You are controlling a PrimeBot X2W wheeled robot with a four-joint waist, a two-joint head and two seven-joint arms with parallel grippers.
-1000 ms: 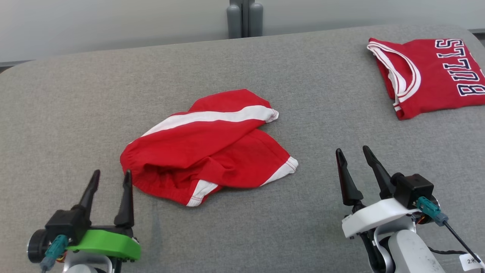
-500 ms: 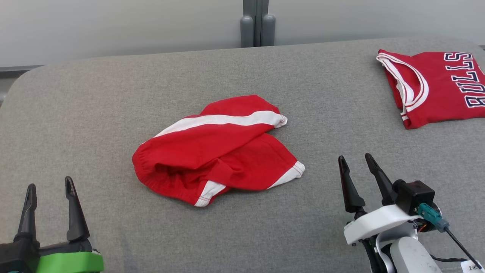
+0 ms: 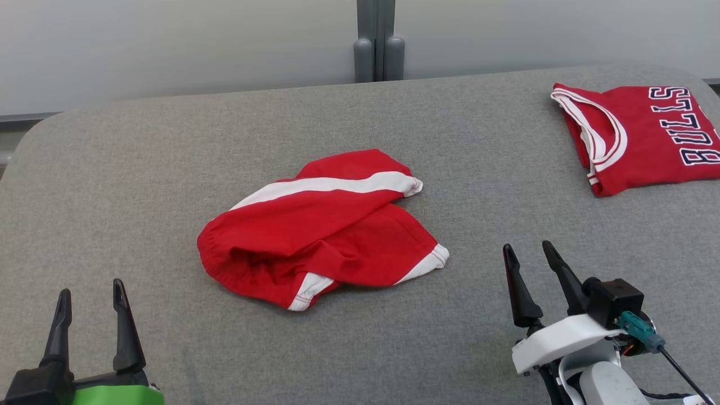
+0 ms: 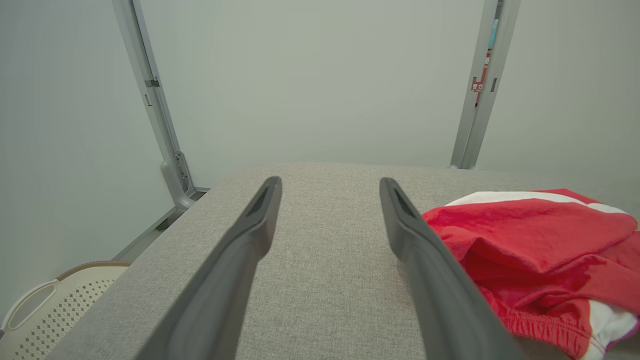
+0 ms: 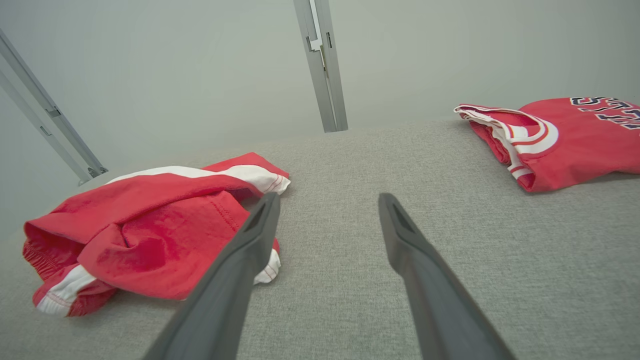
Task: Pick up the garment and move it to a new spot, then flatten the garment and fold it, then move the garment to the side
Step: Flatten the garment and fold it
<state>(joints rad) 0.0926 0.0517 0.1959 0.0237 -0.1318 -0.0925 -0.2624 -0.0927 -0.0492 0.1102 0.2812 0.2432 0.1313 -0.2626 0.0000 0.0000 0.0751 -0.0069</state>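
Facing the crumpled shorts (image 3: pixel 320 225), left gripper (image 3: pixel 91 287) and right gripper (image 3: pixel 527 246) both spread empty, I should pinch the waistband (image 3: pixel 209 254), not loose folds.

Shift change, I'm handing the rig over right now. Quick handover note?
Left gripper: open, empty, near left, apart from the cloth.
Right gripper: open, empty, near right.
Red shorts: crumpled in the middle of the grey surface, not grasped.
Bulls jersey: folded, far right corner.
Done: nothing visible on the shorts.
Left: pick up, relocate, flatten, fold, move aside.
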